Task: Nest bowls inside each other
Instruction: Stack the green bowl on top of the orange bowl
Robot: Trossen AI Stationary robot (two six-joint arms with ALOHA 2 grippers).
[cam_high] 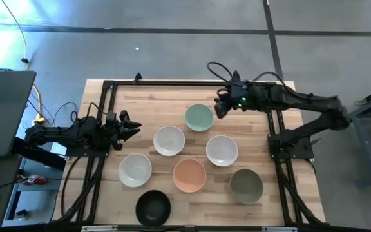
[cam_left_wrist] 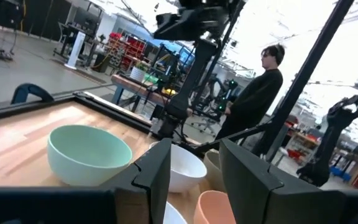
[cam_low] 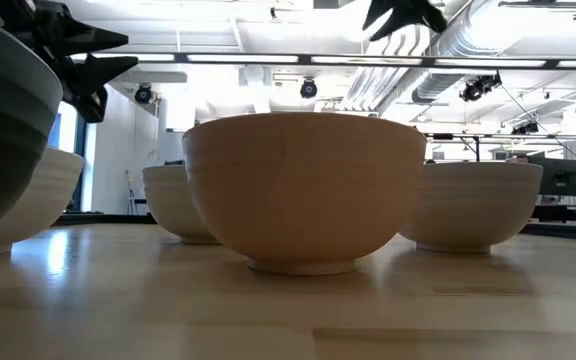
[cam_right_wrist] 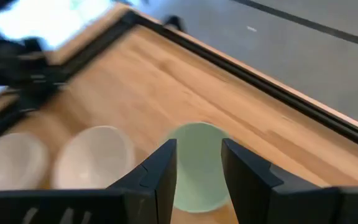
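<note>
Seven bowls sit singly on a wooden table (cam_high: 172, 96), none nested, all placed here by the peach bowl (cam_high: 189, 175) at their middle. Far left of it, the left gripper (cam_high: 134, 127) hovers with jaws spread and empty. A white bowl (cam_high: 135, 169) lies just left of the peach one, the black bowl (cam_high: 153, 207) below-left, another white bowl (cam_high: 169, 140) above-left. The mint bowl (cam_high: 199, 117) stands above it, the right gripper (cam_high: 219, 108) poised beside its rim, jaws parted, holding nothing. A third white bowl (cam_high: 222, 149) sits above-right, the olive bowl (cam_high: 246, 184) right.
</note>
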